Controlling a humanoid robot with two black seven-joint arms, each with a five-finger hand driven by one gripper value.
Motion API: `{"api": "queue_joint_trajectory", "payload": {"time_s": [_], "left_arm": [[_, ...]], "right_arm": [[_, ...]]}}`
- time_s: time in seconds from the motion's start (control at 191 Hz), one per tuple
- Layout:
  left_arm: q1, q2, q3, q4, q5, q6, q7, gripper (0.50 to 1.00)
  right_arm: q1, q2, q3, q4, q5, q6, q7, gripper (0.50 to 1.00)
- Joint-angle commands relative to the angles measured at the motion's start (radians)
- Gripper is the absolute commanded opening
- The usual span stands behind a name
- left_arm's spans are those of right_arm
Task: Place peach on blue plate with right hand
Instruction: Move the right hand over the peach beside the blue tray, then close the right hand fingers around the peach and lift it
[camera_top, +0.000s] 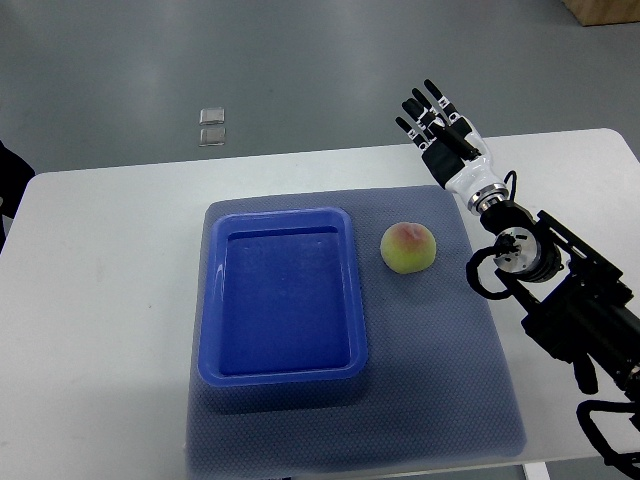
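The right hand (445, 140) is held out level with fingers (425, 110) straight and slightly spread, holding nothing, while the peach (408, 247) lies on the grey mat (440, 350) nearer the robot than those fingertips, just beside the blue plate (282, 385) (a deep rectangular tray with nothing in it).

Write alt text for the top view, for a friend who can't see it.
A peach sits on a grey mat just right of an empty blue plate, not yet picked up. The robot's right hand hovers open beyond the peach, over the far edge of the white table. A bit of the left arm shows at the left edge.
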Motion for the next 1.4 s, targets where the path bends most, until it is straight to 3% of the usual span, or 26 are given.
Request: {"api": "queue_joint_trajectory", "payload": {"time_s": [0.0, 0.277, 0.545, 0.55, 0.592, 0.644, 0.649, 0.654, 0.702, 0.749, 0.754, 0.785, 0.859, 0.911, 0.916, 1.026, 1.178, 1.393], "left_arm": [[0.000, 0.000, 0.000, 0.000, -0.001, 0.000, -0.001, 1.000], [-0.002, 0.000, -0.001, -0.002, -0.001, -0.002, -0.001, 1.000], [-0.002, 0.000, 0.002, -0.009, 0.000, -0.005, -0.001, 1.000], [-0.002, 0.000, 0.002, -0.014, 0.002, -0.006, -0.001, 1.000], [-0.002, 0.000, 0.003, -0.017, 0.002, -0.011, -0.001, 1.000], [-0.002, 0.000, 0.003, -0.017, 0.002, -0.011, -0.001, 1.000], [-0.002, 0.000, 0.003, -0.018, 0.003, -0.014, -0.001, 1.000], [-0.002, 0.000, 0.003, -0.018, 0.003, -0.014, -0.001, 1.000], [-0.002, 0.000, 0.003, -0.018, 0.003, -0.014, -0.001, 1.000], [-0.002, 0.000, 0.003, -0.018, 0.003, -0.014, -0.001, 1.000], [-0.002, 0.000, 0.003, -0.020, 0.005, -0.015, -0.001, 1.000], [-0.002, 0.000, 0.003, -0.020, 0.007, -0.015, -0.001, 1.000], [-0.002, 0.000, 0.003, -0.021, 0.005, -0.014, -0.001, 1.000], [-0.002, 0.000, 0.003, -0.021, 0.005, -0.014, -0.001, 1.000], [-0.002, 0.000, 0.003, -0.021, 0.005, -0.014, -0.001, 1.000], [-0.002, 0.000, 0.003, -0.023, 0.005, -0.015, -0.001, 1.000], [-0.002, 0.000, 0.003, -0.028, 0.003, -0.014, -0.001, 1.000], [-0.002, 0.000, 0.003, -0.029, 0.003, -0.015, -0.001, 1.000]], "right_arm": [[0.001, 0.000, 0.001, -0.003, 0.000, -0.001, 0.001, 0.930], [0.009, 0.000, -0.005, -0.002, -0.011, 0.005, -0.001, 0.930], [0.201, -0.173, -0.341, 0.011, -0.344, 0.027, -0.010, 0.930], [0.286, -0.226, -0.502, 0.012, -0.408, 0.039, -0.013, 0.930], [0.365, -0.265, -0.660, 0.012, -0.444, 0.045, -0.018, 0.930], [0.365, -0.265, -0.660, 0.012, -0.444, 0.045, -0.018, 0.930], [0.479, -0.297, -0.859, 0.012, -0.470, 0.047, -0.018, 0.930], [0.507, -0.302, -0.915, 0.014, -0.473, 0.047, -0.018, 0.930], [0.607, -0.310, -1.088, 0.023, -0.485, 0.050, -0.018, 0.930], [0.607, -0.310, -1.088, 0.023, -0.485, 0.050, -0.018, 0.930], [0.726, -0.311, -1.269, 0.043, -0.490, 0.062, -0.018, 0.932], [0.805, -0.310, -1.372, 0.058, -0.490, 0.077, -0.018, 0.930], [0.955, -0.291, -1.541, 0.099, -0.488, 0.128, -0.022, 0.932], [0.956, -0.291, -1.541, 0.100, -0.488, 0.128, -0.022, 0.932], [1.036, -0.278, -1.620, 0.136, -0.488, 0.173, -0.045, 0.930], [1.166, -0.199, -1.746, 0.190, -0.487, 0.248, -0.137, 0.932], [1.186, -0.140, -1.803, 0.193, -0.477, 0.252, -0.203, 0.930], [1.112, -0.136, -1.806, 0.182, -0.477, 0.229, -0.206, 0.930]]}}
